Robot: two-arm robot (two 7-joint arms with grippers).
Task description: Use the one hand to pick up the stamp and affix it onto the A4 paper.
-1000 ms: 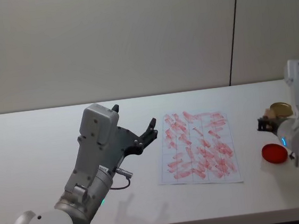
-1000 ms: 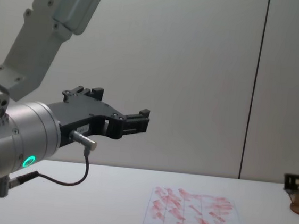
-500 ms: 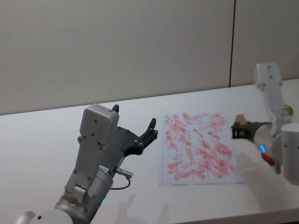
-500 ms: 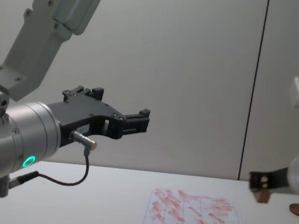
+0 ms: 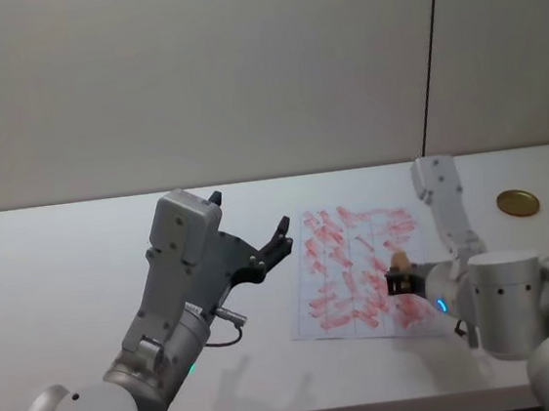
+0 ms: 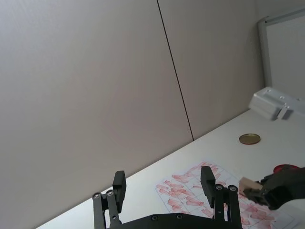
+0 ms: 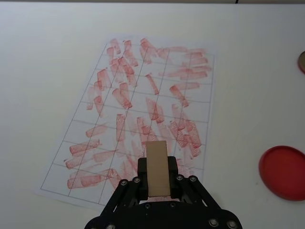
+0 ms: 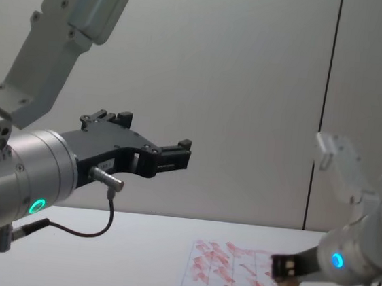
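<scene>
Head view: the stamp [image 5: 396, 256], a small tan wooden rectangular block, is clamped in the right gripper [image 5: 397, 279], a black two-fingered claw on a silver-white arm. It is held over the near right part of the A4 paper [image 5: 343, 247], a white gridded sheet covered in red smears. The left gripper [image 5: 247, 214] is held raised to the left of the sheet. A round gold lid [image 5: 517, 203] lies at the far right of the white table [image 5: 64, 257].

Left wrist view: the left claw's fingers are seen spread apart, with nothing between them.

Right wrist view: the stamp is pinched on both sides, its free end aimed at marked cells. A flat red round ink pad [image 7: 284, 171] lies to the right of the sheet.

Chest view: the stamp's lower end is seen close to the paper; contact cannot be told.

The stamp is judged to be at the placing step. A straight lowering, with the face kept flat and the grip kept firm, is called for next.
</scene>
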